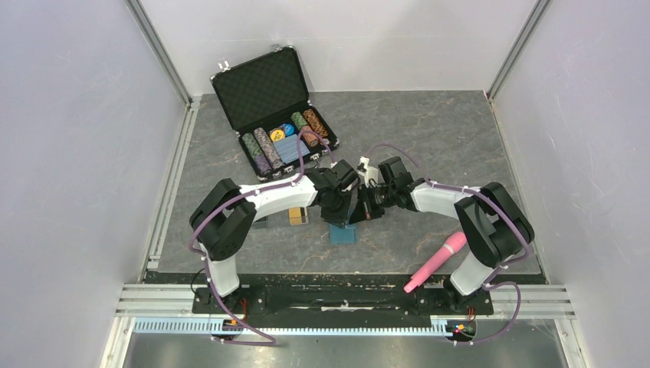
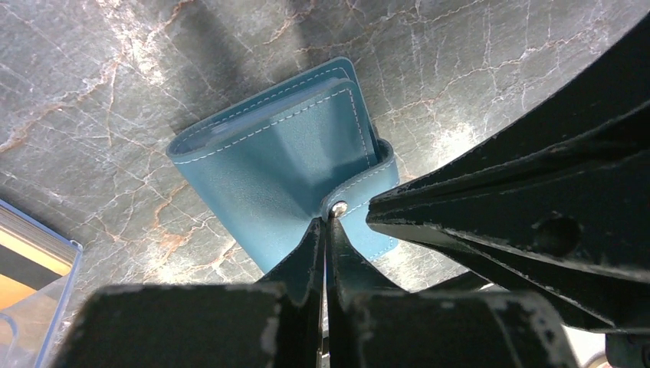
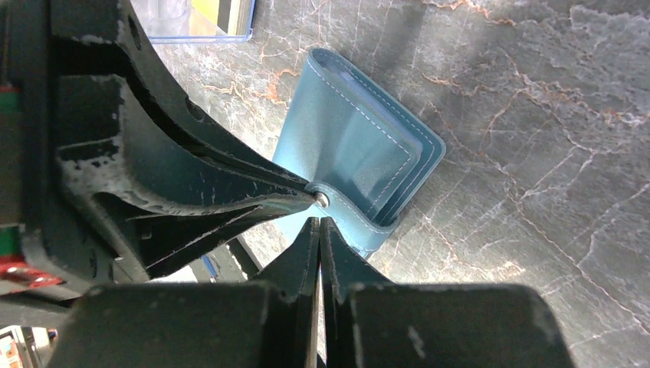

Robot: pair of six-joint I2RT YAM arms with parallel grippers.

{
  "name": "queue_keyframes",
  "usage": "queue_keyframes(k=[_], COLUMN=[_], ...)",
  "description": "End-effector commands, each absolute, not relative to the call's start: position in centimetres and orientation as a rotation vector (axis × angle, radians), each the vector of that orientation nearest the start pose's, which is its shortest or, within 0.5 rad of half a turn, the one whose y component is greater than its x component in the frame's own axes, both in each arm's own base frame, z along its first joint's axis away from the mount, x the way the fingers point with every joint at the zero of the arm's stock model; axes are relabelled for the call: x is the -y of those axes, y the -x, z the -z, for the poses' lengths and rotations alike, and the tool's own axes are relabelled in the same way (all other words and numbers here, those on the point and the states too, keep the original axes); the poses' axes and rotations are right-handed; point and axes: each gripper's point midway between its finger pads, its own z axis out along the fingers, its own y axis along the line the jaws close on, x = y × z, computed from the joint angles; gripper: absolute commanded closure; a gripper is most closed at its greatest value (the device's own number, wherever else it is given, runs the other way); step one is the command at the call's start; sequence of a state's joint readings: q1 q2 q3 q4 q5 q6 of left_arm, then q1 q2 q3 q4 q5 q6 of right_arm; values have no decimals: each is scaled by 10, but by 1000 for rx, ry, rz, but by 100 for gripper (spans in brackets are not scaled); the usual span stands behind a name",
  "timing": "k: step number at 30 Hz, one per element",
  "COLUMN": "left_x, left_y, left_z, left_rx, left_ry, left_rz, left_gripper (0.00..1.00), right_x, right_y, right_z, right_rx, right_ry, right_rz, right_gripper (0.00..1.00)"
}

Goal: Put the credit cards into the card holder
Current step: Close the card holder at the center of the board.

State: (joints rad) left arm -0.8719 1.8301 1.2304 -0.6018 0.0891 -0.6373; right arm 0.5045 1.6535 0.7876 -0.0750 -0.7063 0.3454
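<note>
The teal card holder point(image 2: 276, 161) lies folded shut on the marbled surface point(image 2: 498, 61) between the two arms, its strap wrapped round the right edge. The left gripper point(image 2: 325, 230) and the right gripper point(image 3: 319, 230) each have their fingers pressed together, tips meeting at the strap's metal snap point(image 2: 337, 207); whether either pinches the strap cannot be told. Near the holder, a clear box point(image 3: 165, 23) shows a gold-and-dark credit card point(image 3: 211, 11) inside.
</note>
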Motion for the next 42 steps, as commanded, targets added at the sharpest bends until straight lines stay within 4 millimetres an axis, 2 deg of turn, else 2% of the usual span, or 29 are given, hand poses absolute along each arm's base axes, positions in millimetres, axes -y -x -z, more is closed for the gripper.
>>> queue_keyframes(k=[1,7,16,21,35,38,42], left_x=[315,316,311,306,304,306,312], left_y=[-224,-224,-220,-217,-211,-210,-216], left_z=[-38,-33,-23,-17,-4,-8,-26], left_rx=[-2850,-2859,-2886,-2902,-2935,-2920,-2849], left_ry=[-409,-414,-418,-409,-374,-353,-335], left_rz=[405,399,369,346,350,388,464], left_gripper=[98,98,98,98,98,98,98], right_x=[-278,-281,-278,-276,-251,-250,-259], right_y=[-231,-228,-221,-216,-195,-190,-194], right_z=[-47,-42,-21,-11,18,19,2], right_rx=[-2522,-2539,-2619,-2673,-2854,-2860,-2781], right_ry=[536,549,562,600,695,699,670], right_rz=[-1275,-1287,-1253,-1196,-909,-893,-976], right_gripper=[100,100,100,100,100,100,100])
